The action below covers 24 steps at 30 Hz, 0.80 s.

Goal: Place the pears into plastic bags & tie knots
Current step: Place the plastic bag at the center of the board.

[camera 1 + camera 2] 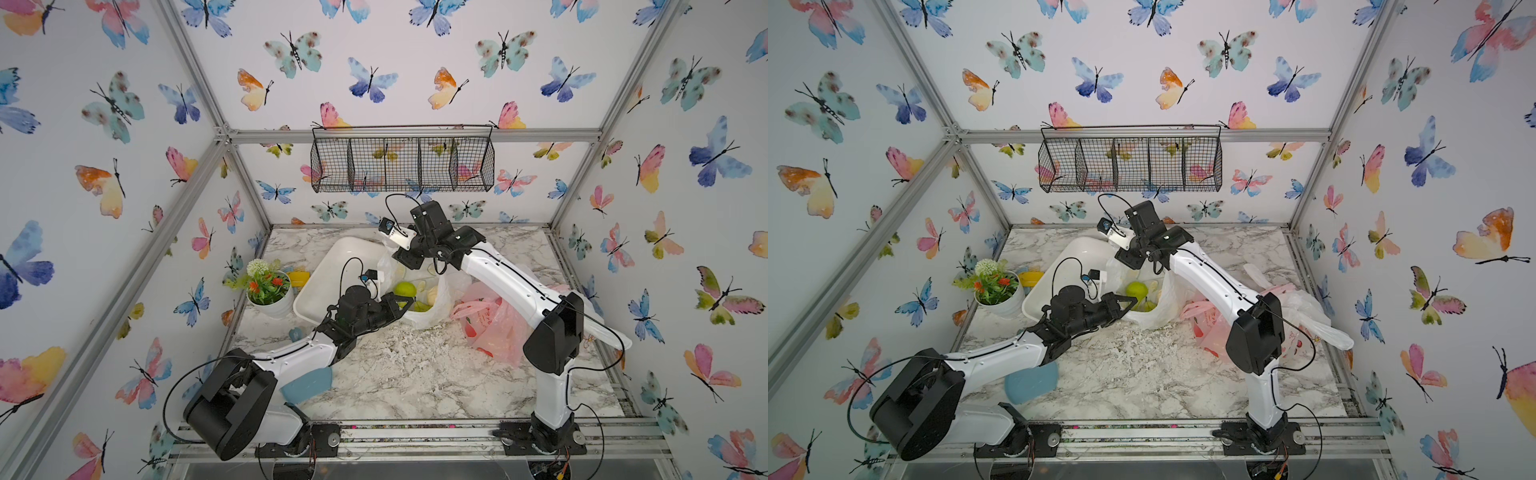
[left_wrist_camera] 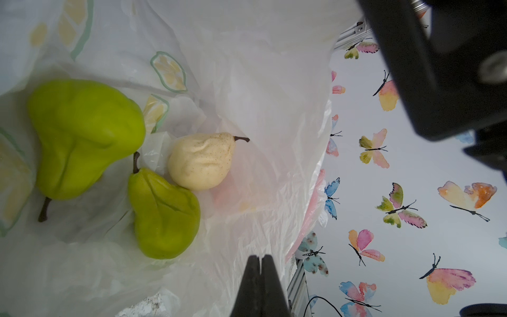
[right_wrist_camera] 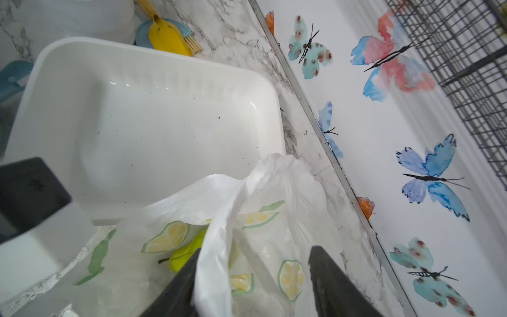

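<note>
The left claw (image 2: 259, 258) is clamped on the rim of the thin, crinkly white lemon-print plastic bag (image 2: 247, 82). The right claw (image 3: 255, 249) is spread wide, with the bag's handle strip between its jaws. Two green pears (image 2: 82, 131) and one cream pear (image 2: 201, 162) are contained in the bag, which is set beside the smooth white rectangular tray (image 3: 137, 123), towards the marble tabletop's (image 1: 415, 374) far edge.

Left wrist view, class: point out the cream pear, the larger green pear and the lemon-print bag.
cream pear (image 2: 201, 162): left wrist view, middle of its body.
larger green pear (image 2: 82, 129): left wrist view, broad part of its body.
lemon-print bag (image 2: 247, 82): left wrist view, bare inner wall beyond the pears.
</note>
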Tool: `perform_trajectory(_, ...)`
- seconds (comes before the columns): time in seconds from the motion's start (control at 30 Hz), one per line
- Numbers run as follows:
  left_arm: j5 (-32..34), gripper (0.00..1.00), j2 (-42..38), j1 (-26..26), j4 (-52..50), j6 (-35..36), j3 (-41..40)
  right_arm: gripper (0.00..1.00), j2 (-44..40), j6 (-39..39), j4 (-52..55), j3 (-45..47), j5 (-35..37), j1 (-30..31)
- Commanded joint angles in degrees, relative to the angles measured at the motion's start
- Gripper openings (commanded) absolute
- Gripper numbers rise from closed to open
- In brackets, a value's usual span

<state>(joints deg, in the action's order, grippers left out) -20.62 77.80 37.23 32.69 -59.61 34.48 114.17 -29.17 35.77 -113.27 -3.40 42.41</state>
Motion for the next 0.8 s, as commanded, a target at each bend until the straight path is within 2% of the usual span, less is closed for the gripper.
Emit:
perform_trajectory(0.0, -0.02, 0.02, -1.84, -0.14, 0.47, 1.03, 0.12, 0.51, 2.69, 0.43, 1.45, -2.75, -0.90, 0.07)
perform_trajectory(0.17, 0.58, 0.01, -3.66, -0.14, -4.62, 5.08, 2.69, 0.12, 3.79, 6.29, -0.05, -8.83, -3.34, 0.04)
perform_trajectory(0.2, 0.35, 0.01, -4.09, -0.19, -6.20, 6.65, 4.11, 0.06, 3.04, 7.69, -0.73, -9.50, -3.55, -0.07)
perform_trajectory(0.23, 0.09, 0.01, -4.56, -0.38, -9.13, 9.52, 6.62, 0.03, 1.80, 9.28, -1.84, -9.72, -3.16, -0.45)
perform_trajectory(0.37, -3.24, 0.01, -3.28, -1.06, -20.05, 22.23, 21.62, 0.03, -5.39, 16.89, -7.59, -8.54, -0.73, -4.90)
perform_trajectory(0.47, -9.47, 0.00, -1.08, -2.25, -30.13, 29.28, 37.05, 0.03, -12.94, 23.39, -12.54, -6.73, -5.48, -9.52)
perform_trajectory(0.57, -8.75, 0.00, 0.27, -2.34, -42.94, 37.54, 51.55, 0.03, -19.67, 30.39, -16.96, -2.62, -4.70, -13.50)
perform_trajectory(0.63, -8.58, 0.00, 0.57, -3.23, -48.02, 40.04, 57.56, 0.03, -23.43, 33.74, -17.36, 0.01, -3.41, -15.36)
perform_trajectory(0.77, -10.20, 0.00, 1.56, -5.13, -51.53, 40.50, 64.41, 0.03, -27.85, 35.91, -14.63, 2.85, -1.59, -15.43)
